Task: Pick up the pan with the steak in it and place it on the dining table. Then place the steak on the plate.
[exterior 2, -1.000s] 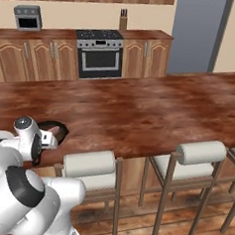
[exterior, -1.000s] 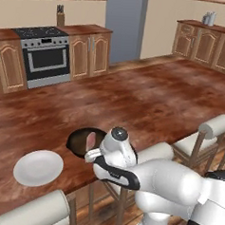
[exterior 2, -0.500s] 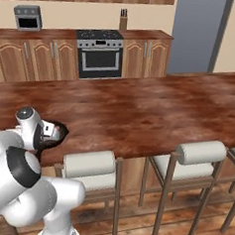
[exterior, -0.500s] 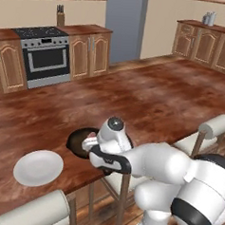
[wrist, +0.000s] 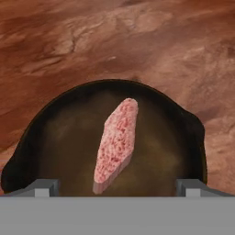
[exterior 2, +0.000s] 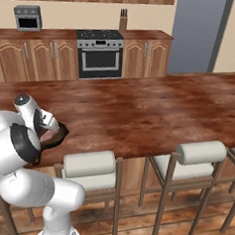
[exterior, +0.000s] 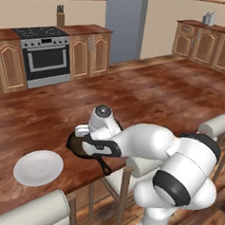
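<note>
Lying in the pan [wrist: 55, 137] on the dining table [exterior: 148, 98], the steak [wrist: 117, 142] sits below the spread-apart tool [wrist: 117, 187]

Bare dining table [exterior: 148, 100] beyond pan [wrist: 55, 137]; plate [exterior: 38, 167] near it; stool backs [exterior 2: 90, 165] along near edge.

The pan [exterior: 76, 145] sits on the dining table [exterior: 149, 95] near its front edge, with the steak [wrist: 115, 144] lying in the middle of it. The plate [exterior: 38, 167] lies on the table just left of the pan, apart from it. Stools [exterior 2: 88, 168] stand along the table's near side, and the stove [exterior: 42, 55] stands against the far wall behind the table.
</note>
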